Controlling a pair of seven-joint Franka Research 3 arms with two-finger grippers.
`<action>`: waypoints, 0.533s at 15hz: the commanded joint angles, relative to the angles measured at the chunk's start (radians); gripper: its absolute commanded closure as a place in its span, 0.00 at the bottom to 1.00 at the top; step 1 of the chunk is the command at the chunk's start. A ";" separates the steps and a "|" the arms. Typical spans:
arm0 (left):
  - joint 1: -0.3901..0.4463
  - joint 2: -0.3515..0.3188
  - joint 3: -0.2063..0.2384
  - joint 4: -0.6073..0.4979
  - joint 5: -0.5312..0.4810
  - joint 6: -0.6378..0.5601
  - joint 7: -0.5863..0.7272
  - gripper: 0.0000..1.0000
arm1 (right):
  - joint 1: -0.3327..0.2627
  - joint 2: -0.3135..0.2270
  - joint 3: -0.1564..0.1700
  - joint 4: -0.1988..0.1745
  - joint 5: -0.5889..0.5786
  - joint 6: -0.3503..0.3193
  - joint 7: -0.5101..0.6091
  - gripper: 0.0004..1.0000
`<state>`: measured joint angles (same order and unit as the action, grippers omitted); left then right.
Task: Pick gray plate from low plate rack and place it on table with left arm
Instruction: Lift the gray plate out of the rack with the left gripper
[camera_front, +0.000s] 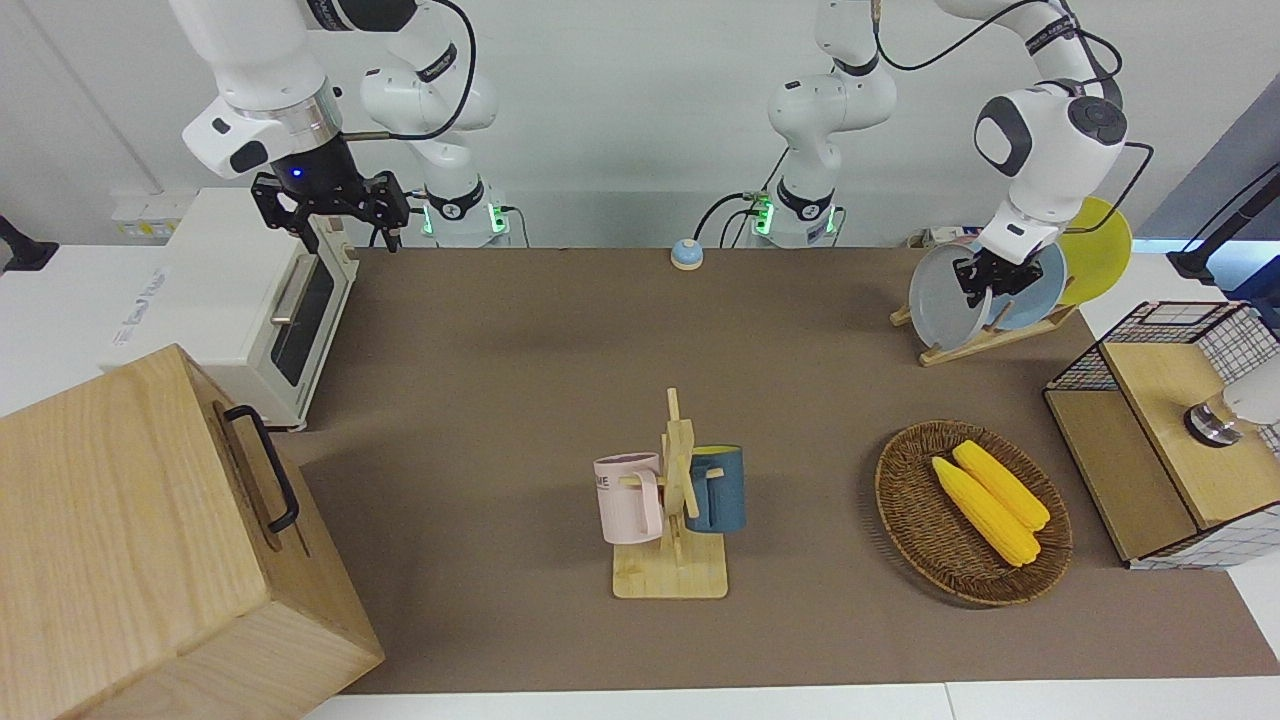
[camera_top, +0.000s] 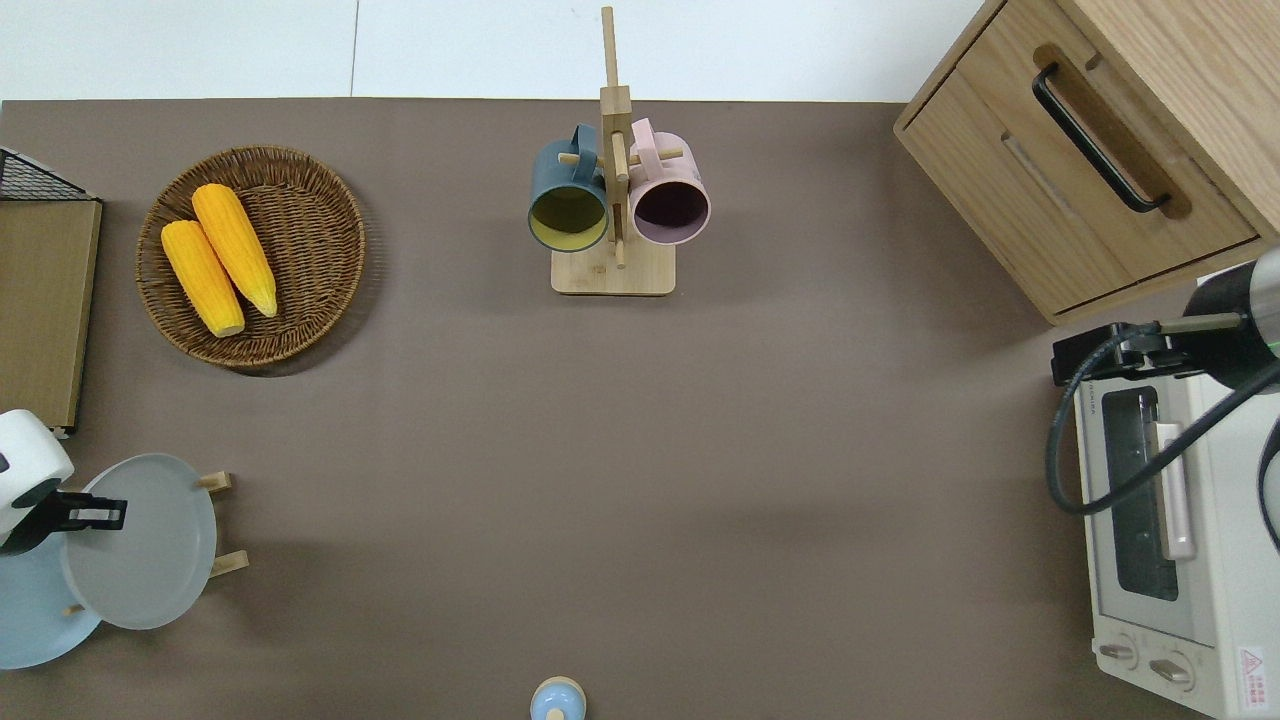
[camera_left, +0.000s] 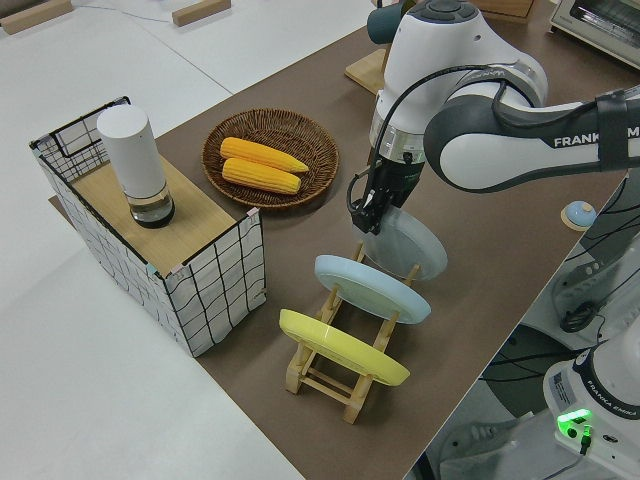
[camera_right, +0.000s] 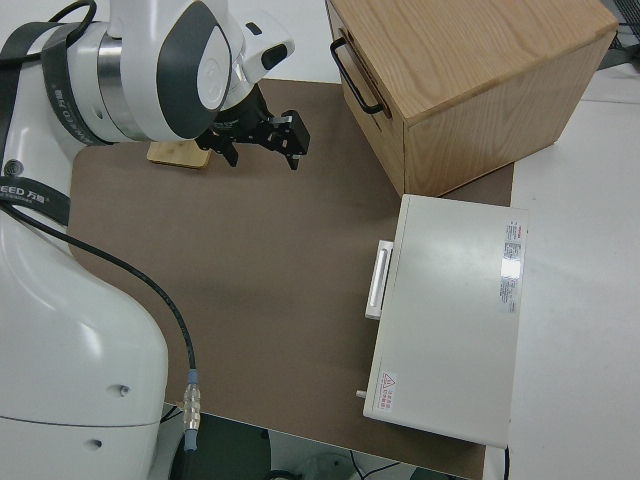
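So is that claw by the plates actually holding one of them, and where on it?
Yes. The left claw is shut on the gray plate, pinching its upper rim while the plate leans in the low plate rack. The right arm is parked.

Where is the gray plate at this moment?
The gray plate leans in the low plate rack at the left arm's end of the table, beside the light-blue plate. The left end effector grips its upper rim.
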<state>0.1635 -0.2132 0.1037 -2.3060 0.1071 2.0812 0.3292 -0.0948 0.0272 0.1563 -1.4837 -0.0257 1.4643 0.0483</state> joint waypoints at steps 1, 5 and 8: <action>-0.007 -0.038 -0.001 0.032 0.013 -0.082 0.011 1.00 | 0.007 0.000 -0.006 0.006 0.003 -0.002 0.004 0.02; -0.013 -0.055 -0.013 0.114 0.013 -0.183 -0.004 1.00 | 0.007 0.000 -0.006 0.006 0.003 -0.001 0.004 0.02; -0.019 -0.075 -0.021 0.184 0.013 -0.286 -0.039 1.00 | 0.007 0.000 -0.006 0.006 0.003 -0.001 0.004 0.02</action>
<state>0.1610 -0.2645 0.0844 -2.1899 0.1073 1.9001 0.3293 -0.0948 0.0272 0.1563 -1.4837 -0.0257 1.4643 0.0483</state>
